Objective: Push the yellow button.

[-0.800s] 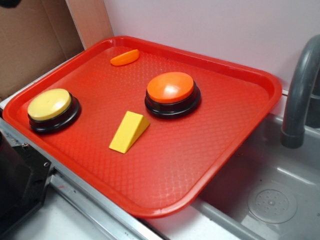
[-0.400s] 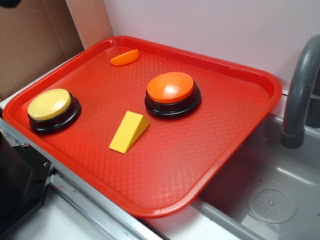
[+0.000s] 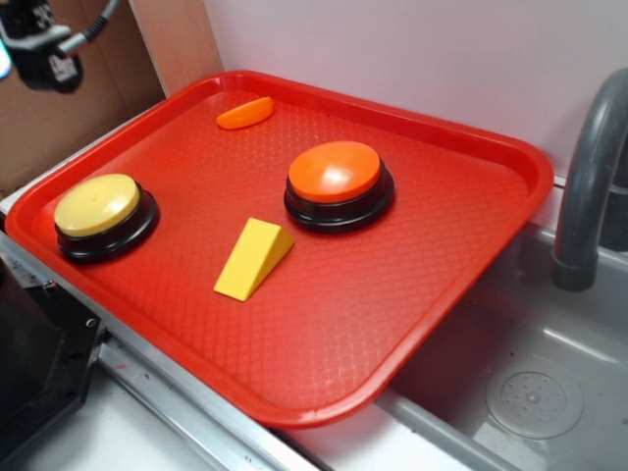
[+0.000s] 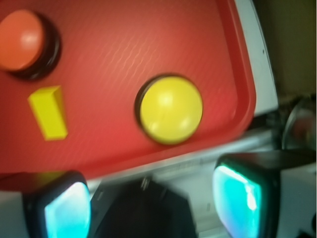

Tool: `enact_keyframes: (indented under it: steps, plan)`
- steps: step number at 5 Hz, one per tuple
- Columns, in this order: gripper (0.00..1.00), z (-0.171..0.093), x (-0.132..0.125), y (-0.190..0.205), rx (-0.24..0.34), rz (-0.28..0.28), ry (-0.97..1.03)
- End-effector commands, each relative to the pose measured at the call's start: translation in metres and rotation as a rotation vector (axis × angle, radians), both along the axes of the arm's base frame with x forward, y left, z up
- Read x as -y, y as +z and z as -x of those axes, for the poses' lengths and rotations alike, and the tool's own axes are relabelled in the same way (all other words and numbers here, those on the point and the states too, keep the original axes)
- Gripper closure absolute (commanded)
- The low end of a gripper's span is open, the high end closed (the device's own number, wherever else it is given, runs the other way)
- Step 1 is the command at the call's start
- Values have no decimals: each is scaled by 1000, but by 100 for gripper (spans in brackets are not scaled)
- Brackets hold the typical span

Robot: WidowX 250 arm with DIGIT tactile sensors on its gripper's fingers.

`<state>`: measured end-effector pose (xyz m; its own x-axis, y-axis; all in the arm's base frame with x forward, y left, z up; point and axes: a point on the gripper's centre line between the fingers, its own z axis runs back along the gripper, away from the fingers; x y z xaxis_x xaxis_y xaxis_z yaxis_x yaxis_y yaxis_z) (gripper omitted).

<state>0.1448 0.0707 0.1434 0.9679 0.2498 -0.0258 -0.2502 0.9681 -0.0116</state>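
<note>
While the near edge of the red tray (image 3: pixel 442 324) hangs out over the grey sink (image 3: pixel 530 392) at the lower right, the yellow wedge block (image 3: pixel 253 257) lies closest to us on the tray, a little left of centre, clear of everything around it. Over on the near left sits the yellow button (image 3: pixel 97 206), pale dome on a glossy black base, just inside the tray's left rim and untouched. Further in and to the right, there's the orange button (image 3: pixel 336 172), same build, well apart from the yellow one. Beyond that, near the far rim, a small flat orange piece (image 3: pixel 245 113) lies on its own. Up in the far left corner, the gripper (image 3: pixel 44 54) is just poking into the exterior view, above and beyond the tray, well apart from the yellow button. From the wrist view, the two fingers (image 4: pixel 237 201) stand far apart at the bottom of the picture, nothing between them, so the gripper is spread wide, and the yellow button (image 4: pixel 171 110) shows ahead of them on the tray. On the right, the grey tap (image 3: pixel 589 177) rises beside the sink.
</note>
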Motion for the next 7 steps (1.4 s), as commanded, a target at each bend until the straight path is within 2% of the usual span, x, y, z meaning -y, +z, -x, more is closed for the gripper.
enact_keyframes:
  steps: [1,2,4,5,6,7]
  plan:
    - [0,-32,-2,-77,-21,-132,-141]
    - [0,-32,-7,-98,9,-116,-181]
    - [0,-34,-3,-100,5,-101,-155]
    - [0,-39,-8,-81,7,-93,-148]
    - [0,-41,-10,-37,57,-137,-124]
    - [0,-36,-13,-19,81,-159,-92]
